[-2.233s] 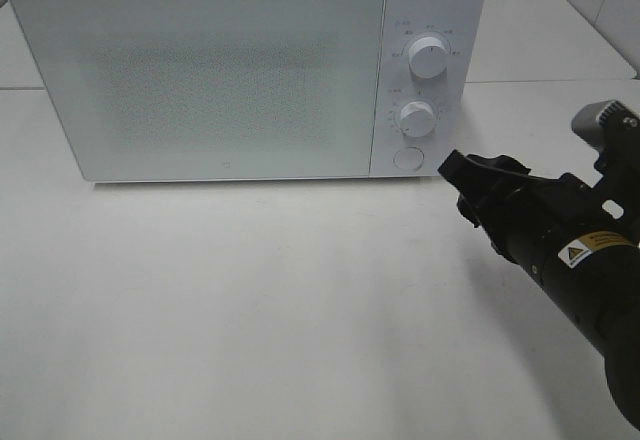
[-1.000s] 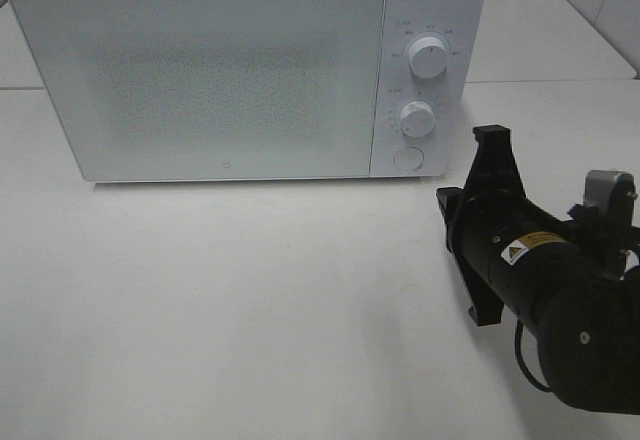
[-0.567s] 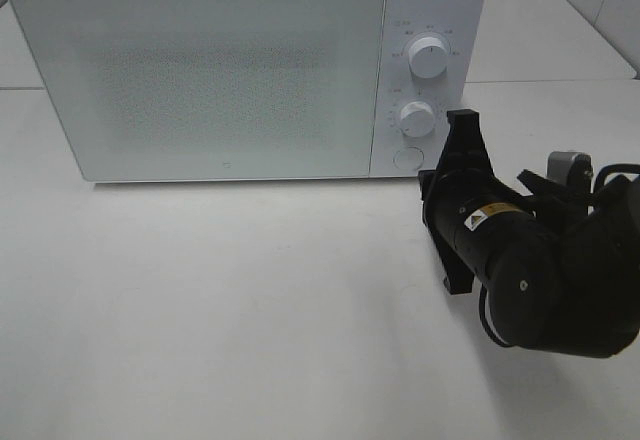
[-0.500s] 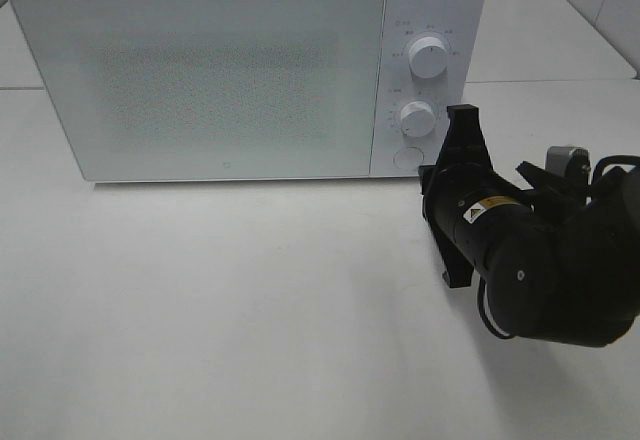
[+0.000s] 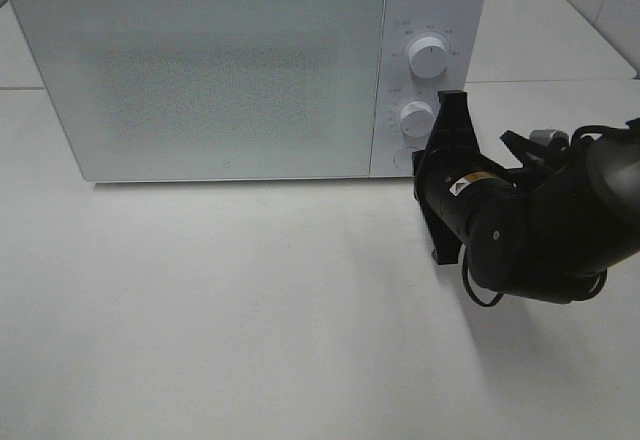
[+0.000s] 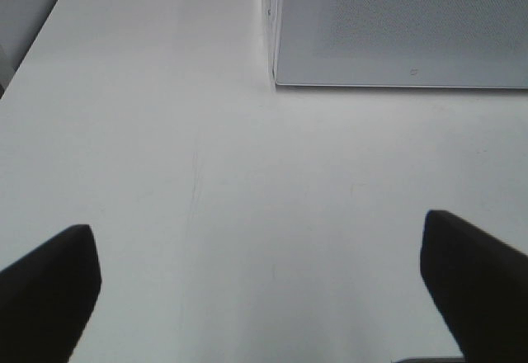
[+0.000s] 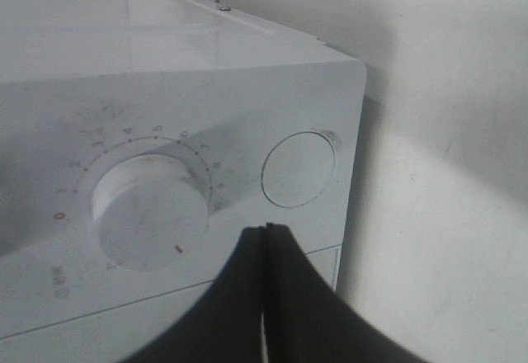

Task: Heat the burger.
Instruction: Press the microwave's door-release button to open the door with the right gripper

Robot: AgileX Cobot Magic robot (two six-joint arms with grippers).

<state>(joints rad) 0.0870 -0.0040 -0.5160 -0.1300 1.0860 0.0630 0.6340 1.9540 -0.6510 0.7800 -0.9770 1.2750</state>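
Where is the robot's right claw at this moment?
The right gripper, shut, is at the right end of the microwave in the high view, its tip close to the lower knob and the round button.

A shut white microwave (image 5: 220, 80) is set far on the table (image 5: 200, 310), the black right arm (image 5: 520, 225) held just before its dials (image 5: 428, 57).

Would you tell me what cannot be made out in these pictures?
- Burger: in no view; the microwave door is opaque.
- Right gripper's exact tip placement: high view, partly hidden by the gripper body; wrist view leaves contact with the microwave unclear.
- Upper dial: figures too small in the high view.
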